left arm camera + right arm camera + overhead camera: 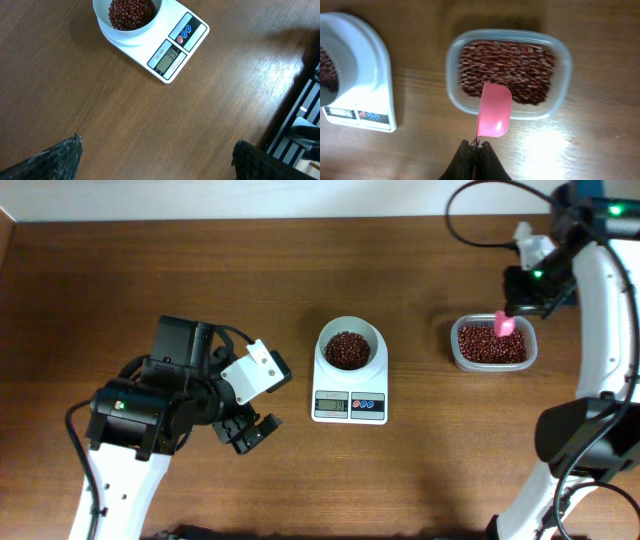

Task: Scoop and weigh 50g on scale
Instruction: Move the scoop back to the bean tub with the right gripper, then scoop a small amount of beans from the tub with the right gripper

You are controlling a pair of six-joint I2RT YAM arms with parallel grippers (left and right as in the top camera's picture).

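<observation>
The white scale (350, 406) stands mid-table with a round white bowl (349, 348) on top that holds dark red-brown beans (348, 350); it shows again in the left wrist view, scale (177, 47), beans (131, 11). My left gripper (250, 432) hovers over bare wood left of the scale, open, fingertips (62, 157) far apart with nothing between them. My right gripper (476, 146) is shut on the handle of a pink spoon (494, 110), (504, 325), whose bowl hangs over a clear tub (563, 65) full of beans (510, 67).
The clear tub (455, 352) sits right of the scale. A black slatted structure (300, 120) borders the table at the right of the left wrist view. Cables (470, 225) loop above the right arm.
</observation>
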